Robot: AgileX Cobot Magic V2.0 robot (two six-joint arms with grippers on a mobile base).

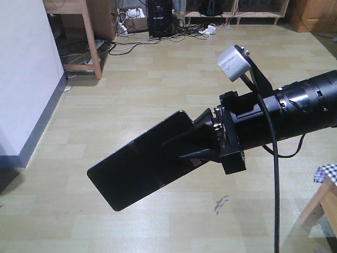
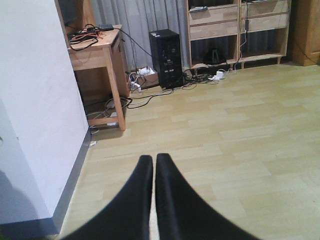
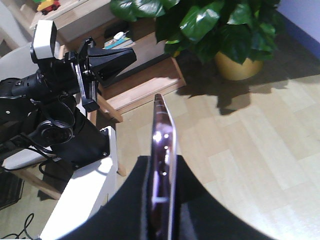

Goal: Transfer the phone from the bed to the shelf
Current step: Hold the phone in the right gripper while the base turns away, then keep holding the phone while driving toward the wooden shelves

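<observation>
The phone (image 1: 138,171) is off the bed and up in the air, pinched by one end between the two black fingers of the right hand (image 1: 181,145). In the front view its glossy black face slants out and down from that hand, above the pale plank floor (image 1: 158,79), and touches nothing else. In the right wrist view it shows edge-on. Its thin pinkish rim stands up out of the fingers (image 3: 130,200), which press on its two flat sides.

The bed (image 1: 327,173) shows only as a corner of black-and-white checked cloth, low and behind the right hand and well apart from it.

The shelf (image 3: 145,87), made of pale wood boards, lies beyond the right hand. The phone is not on it. A leafy plant (image 3: 210,25) in a yellow pot (image 3: 237,67) stands beside those boards, also beyond the right hand.

The left hand (image 2: 153,160) holds nothing. Its fingers are pressed together, with only a sliver of floor showing between them.

Past the phone's free end, far from the right hand, stands a white wall (image 1: 21,79). A wooden bench (image 1: 79,31) and a black computer tower (image 1: 160,18) sit farther off among cables.
</observation>
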